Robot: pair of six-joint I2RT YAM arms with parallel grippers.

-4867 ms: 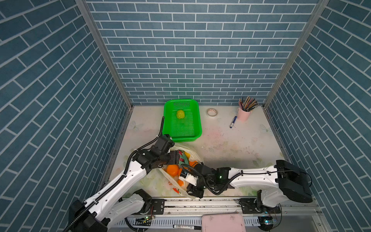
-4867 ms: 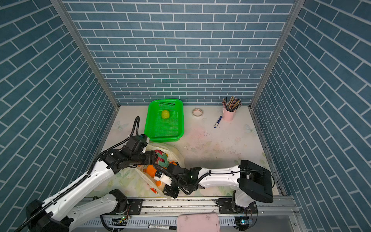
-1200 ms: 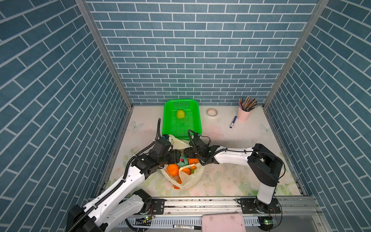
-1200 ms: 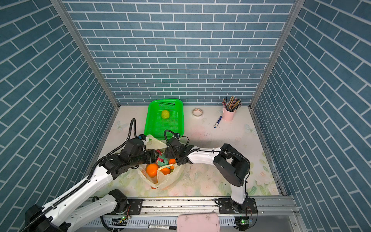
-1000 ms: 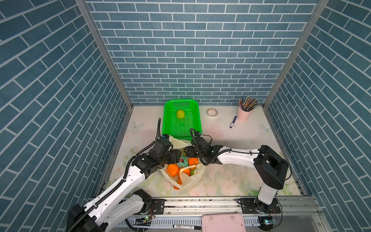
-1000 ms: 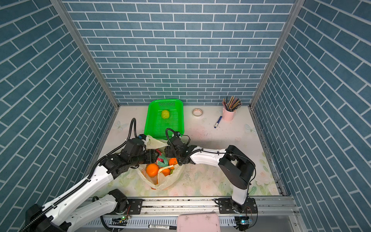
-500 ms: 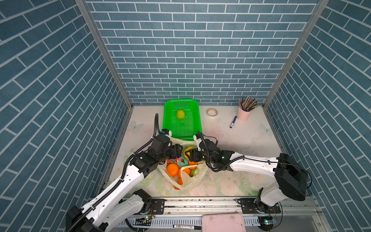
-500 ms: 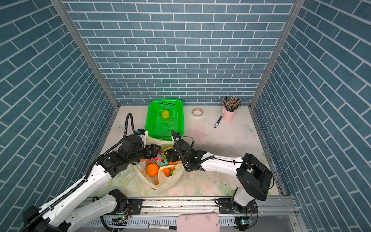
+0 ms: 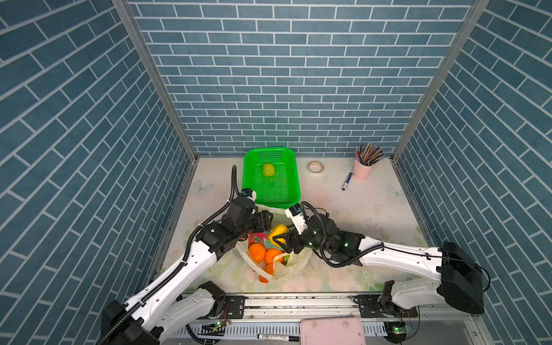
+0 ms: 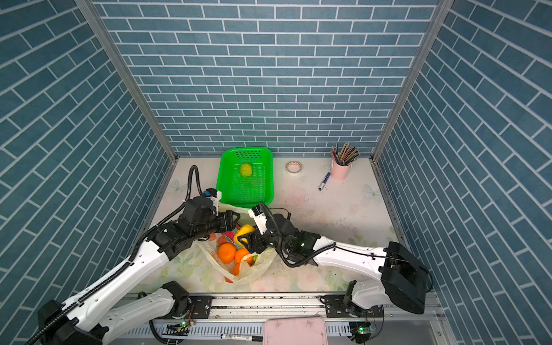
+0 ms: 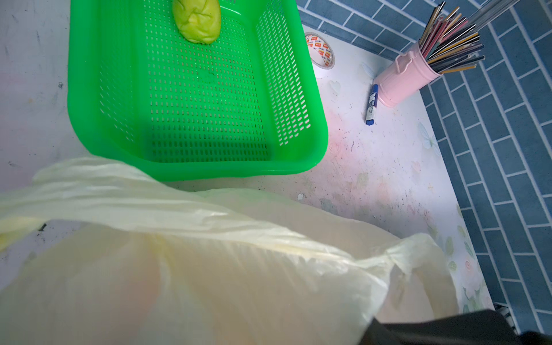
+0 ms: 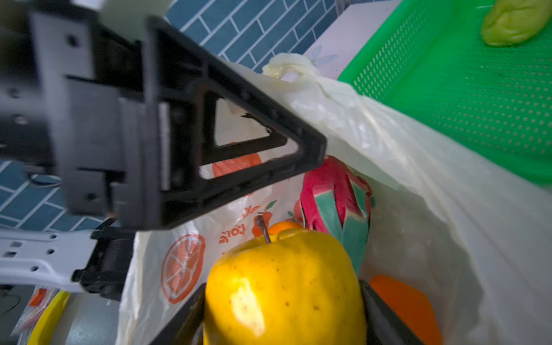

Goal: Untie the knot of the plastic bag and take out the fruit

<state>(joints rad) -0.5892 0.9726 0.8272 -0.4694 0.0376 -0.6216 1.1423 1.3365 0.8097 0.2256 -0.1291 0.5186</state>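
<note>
Toward the front of the desk (image 9: 358,215), between the two arms: plastic bag (image 9: 294,263), pale yellow with printed orange slices, mouth open, lying just in front of the green basket (image 11: 86,119).
Handle strip (image 12: 286,67): bunched pale-yellow twist at the bag's rim on the basket side.
Right tool (image 12: 283,316): closed on the yellow apple (image 9: 278,231), one finger on each side; the apple sits at the bag's mouth.
Left tool (image 9: 266,220): jaws wide apart; one triangular finger (image 12: 312,149) lies against the bag's inner wall at the mouth.
Bag contents: dragon fruit (image 12: 331,191), pink with green scales, just beside the apple; oranges (image 9: 257,251) lower down.
Basket contents: green fruit (image 9: 268,169), near the back wall.
Back of desk: tape roll (image 9: 315,167); pink cup of pencils (image 9: 363,171); blue marker (image 9: 346,181) beside the cup.
</note>
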